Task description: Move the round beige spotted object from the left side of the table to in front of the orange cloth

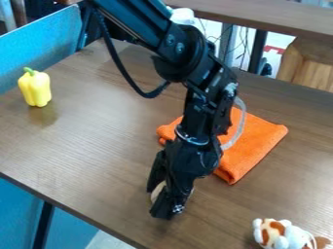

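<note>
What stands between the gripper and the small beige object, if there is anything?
Nothing visible stands in the way: the beige object is right at the gripper, partly hidden by it. The orange cloth lies farther back, not between them.

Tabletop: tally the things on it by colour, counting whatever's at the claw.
Yellow: 1, the pepper
Orange: 1, the folded cloth
White with orange-brown patches: 1, the plush toy
Beige: 1, the partly hidden thing at the claw
Total: 4
</note>
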